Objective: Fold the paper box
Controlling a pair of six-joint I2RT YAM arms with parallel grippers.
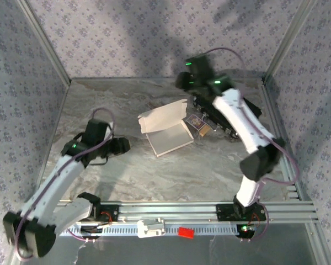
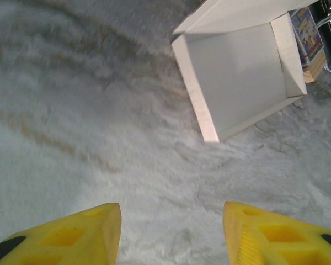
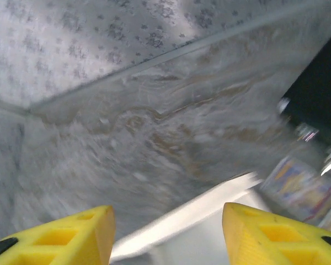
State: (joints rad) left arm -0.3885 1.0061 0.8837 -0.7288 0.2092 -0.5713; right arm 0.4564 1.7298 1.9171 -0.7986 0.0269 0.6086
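The table (image 1: 127,171) is grey and marbled, boxed in by walls (image 1: 127,33) papered in a small lilac flower print, with metal rails (image 1: 209,210) along the near edge. The paper box (image 1: 165,130) lies around mid-table, a bit right of centre. It is plain white and half formed: a shallow tray with low side walls standing up and a long flap tilted up along its far side. A small packet (image 1: 196,121) lies just beside its right end, with a black case (image 1: 231,124) behind that. The left gripper (image 2: 171,221) hangs over bare table near the box, its yellow fingers apart and holding nothing. The right gripper (image 3: 168,218) hovers over the box's far edge, fingers likewise spread and empty.
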